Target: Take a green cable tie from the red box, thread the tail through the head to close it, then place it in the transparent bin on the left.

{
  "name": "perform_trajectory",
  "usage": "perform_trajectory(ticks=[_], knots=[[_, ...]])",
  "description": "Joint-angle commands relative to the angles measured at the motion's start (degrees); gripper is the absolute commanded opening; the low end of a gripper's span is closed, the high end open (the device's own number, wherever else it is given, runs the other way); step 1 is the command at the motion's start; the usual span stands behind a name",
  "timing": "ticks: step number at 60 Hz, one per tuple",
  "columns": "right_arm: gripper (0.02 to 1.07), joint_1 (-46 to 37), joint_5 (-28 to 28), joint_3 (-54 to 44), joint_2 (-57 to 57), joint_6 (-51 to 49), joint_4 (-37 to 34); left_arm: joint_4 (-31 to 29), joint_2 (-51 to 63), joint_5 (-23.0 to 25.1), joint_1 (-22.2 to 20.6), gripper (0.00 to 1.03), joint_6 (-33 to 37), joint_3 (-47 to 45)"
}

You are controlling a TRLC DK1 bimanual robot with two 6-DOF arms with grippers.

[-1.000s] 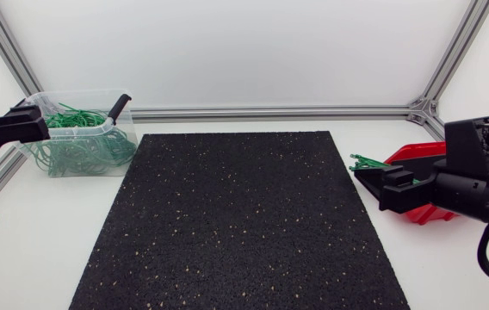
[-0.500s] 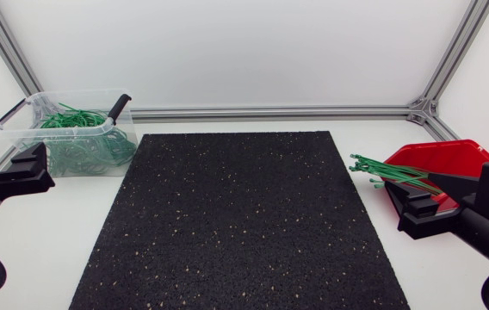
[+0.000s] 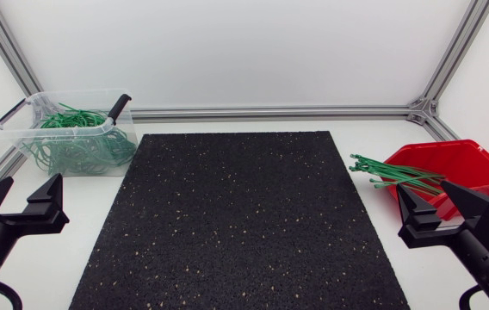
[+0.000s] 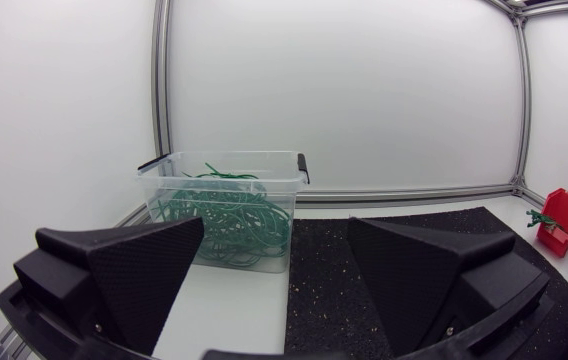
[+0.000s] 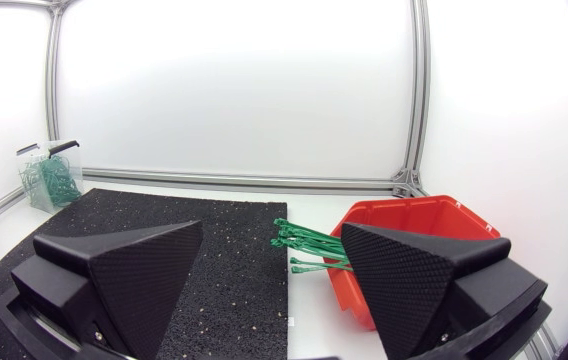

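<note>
left gripper (image 3: 29, 185), right gripper (image 3: 424, 191), both spread wide, flanking the black mat (image 3: 244, 215)

The black speckled rubber mat (image 3: 240, 215) lies in the middle of the white table (image 3: 89, 198). Beyond its far left corner stands the clear plastic bin (image 3: 55, 128), holding a tangle of looped green cable ties (image 3: 77, 145). Right of the mat sits the red plastic box (image 3: 477, 164); a bundle of straight green cable ties (image 3: 395, 174) lies in it, the ends reaching over its rim toward the mat. The left gripper (image 3: 31, 185) is in front of the bin, and the right gripper (image 3: 423, 191) is in front of the box.
</note>
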Motion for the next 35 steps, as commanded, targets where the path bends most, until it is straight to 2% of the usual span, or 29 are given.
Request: perform_trajectory(ticks=[1,11,23,35], knots=[[1.03,-1.2,-0.1,-3.3,-2.5,0.0,2.4,-0.3,-2.6,1.0,-0.5,1.00,0.3,-2.6],[1.03,-3.2,-0.2,-7.9,-7.0,0.3,6.5,-1.3,-7.5,2.5,-0.9,1.00,0.1,-6.2],[1.03,-3.2,-0.2,-7.9,-7.0,0.3,6.5,-2.5,-13.1,4.2,-1.3,1.00,-0.2,-10.4],[1.03,-3.2,-0.2,-7.9,-7.0,0.3,6.5,-2.5,-13.1,4.2,-1.3,1.00,-0.2,-10.4]])
